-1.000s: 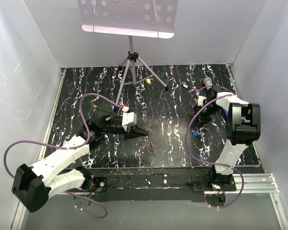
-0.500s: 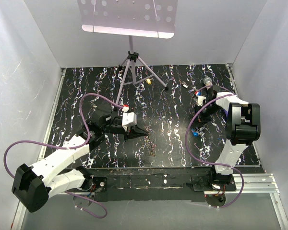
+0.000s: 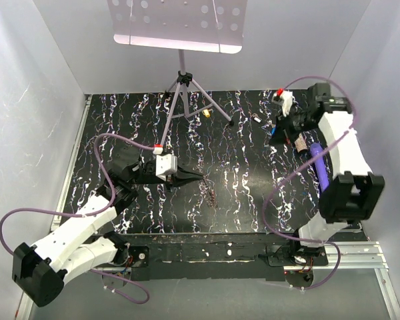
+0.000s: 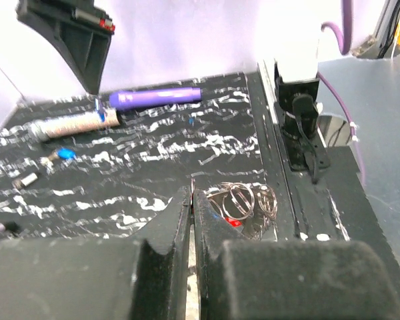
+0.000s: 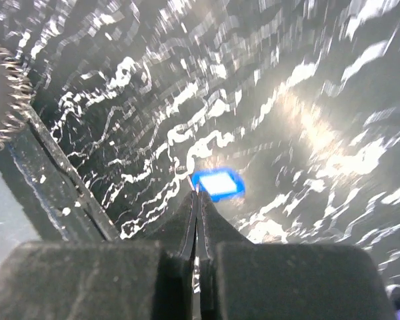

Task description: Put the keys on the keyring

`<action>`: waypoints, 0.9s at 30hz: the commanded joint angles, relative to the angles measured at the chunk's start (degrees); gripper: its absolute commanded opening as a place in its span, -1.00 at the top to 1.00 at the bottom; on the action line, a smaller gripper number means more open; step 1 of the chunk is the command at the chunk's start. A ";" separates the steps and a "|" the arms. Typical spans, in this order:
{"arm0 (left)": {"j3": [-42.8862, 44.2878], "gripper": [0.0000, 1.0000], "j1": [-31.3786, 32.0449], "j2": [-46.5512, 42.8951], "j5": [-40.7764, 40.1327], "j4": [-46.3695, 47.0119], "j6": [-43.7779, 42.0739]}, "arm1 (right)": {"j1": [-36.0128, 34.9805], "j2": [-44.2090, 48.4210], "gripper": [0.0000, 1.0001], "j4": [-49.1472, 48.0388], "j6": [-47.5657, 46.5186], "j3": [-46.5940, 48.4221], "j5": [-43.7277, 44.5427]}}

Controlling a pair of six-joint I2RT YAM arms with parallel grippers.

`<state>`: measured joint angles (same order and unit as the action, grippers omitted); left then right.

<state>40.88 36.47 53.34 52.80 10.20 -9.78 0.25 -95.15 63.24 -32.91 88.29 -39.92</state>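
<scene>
Open mat [image 3: 247, 180] across the middle; tripod stand [image 3: 183, 79] at back, purple pen [image 3: 318, 160] and glittery tube [image 4: 73, 125] at right.

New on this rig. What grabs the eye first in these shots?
The black, white-veined mat dominates the top view, with a perforated music stand looming over its far edge. In the right wrist view, a bright blue-headed key sits pinched at the tips of the shut right hand. From the tips of the shut left hand hangs the keyring, toward the mat's near edge.
</scene>
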 commanded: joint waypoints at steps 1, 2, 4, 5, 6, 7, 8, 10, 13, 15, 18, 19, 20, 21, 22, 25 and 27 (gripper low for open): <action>3.58 1.00 -0.43 -2.54 1.16 7.73 1.00 | -2.79 9.19 0.97 17.24 -17.86 11.79 -10.16; 3.94 1.00 -0.43 -2.54 1.43 8.69 0.99 | -3.67 10.07 0.97 19.96 -20.94 13.82 -11.05; 4.55 1.00 -0.52 -2.45 1.78 10.89 1.60 | -5.69 12.35 0.97 23.14 -24.56 16.64 -12.37; 4.99 1.00 -0.52 -2.28 1.96 11.42 1.69 | -6.66 13.75 0.97 23.59 -25.62 16.48 -13.16; 5.43 1.00 -0.61 -2.45 2.31 11.42 1.52 | -7.62 16.29 0.97 23.68 -26.85 15.52 -14.47; 5.61 1.00 -0.61 -2.54 2.57 11.60 1.52 | -8.77 18.58 0.97 23.42 -28.60 14.20 -15.61; 5.61 1.00 -0.70 -2.98 2.66 11.95 1.61 | -9.91 20.52 0.97 22.20 -29.14 12.10 -16.67; 4.56 1.00 -0.70 -4.03 2.84 12.83 1.61 | -12.54 25.69 0.97 16.42 -27.66 7.44 -19.66; 2.45 1.00 -0.70 -5.79 2.49 14.23 1.00 | -19.04 33.17 0.97 2.03 -19.95 -1.33 -20.55; 1.22 1.00 -0.70 -6.67 2.84 15.02 0.38 | -24.66 37.83 0.97 -7.56 -13.97 -7.06 -17.84; -1.15 1.00 -0.70 -8.25 3.54 17.39 0.11 | -29.77 41.62 0.97 -15.58 -10.35 -13.13 -14.67; -2.11 1.00 -0.70 -8.60 3.63 18.79 0.20 | -30.74 42.06 0.97 -16.56 -9.99 -13.84 -14.31; -2.99 1.00 -0.70 -8.95 3.54 19.33 0.11 | -31.53 42.16 0.97 -17.36 -9.99 -14.37 -14.22; -3.44 1.00 -0.70 -9.22 3.54 19.51 -0.32 | -32.06 42.33 0.97 -18.50 -9.90 -14.90 -13.96; -3.79 1.00 -0.70 -9.05 3.54 19.51 -0.67 | -32.76 42.51 0.97 -19.55 -9.72 -15.42 -13.69; -3.79 1.00 -0.61 -8.43 3.89 18.98 -1.21 | -34.70 43.12 0.97 -23.41 -9.63 -17.01 -12.64; -3.88 1.00 -0.61 -8.17 3.98 18.98 -1.56 | -35.40 43.21 0.97 -25.26 -9.55 -17.97 -12.55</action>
<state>36.86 36.12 45.41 56.66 26.57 -9.69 -33.65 -52.53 46.98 -44.36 71.81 -53.60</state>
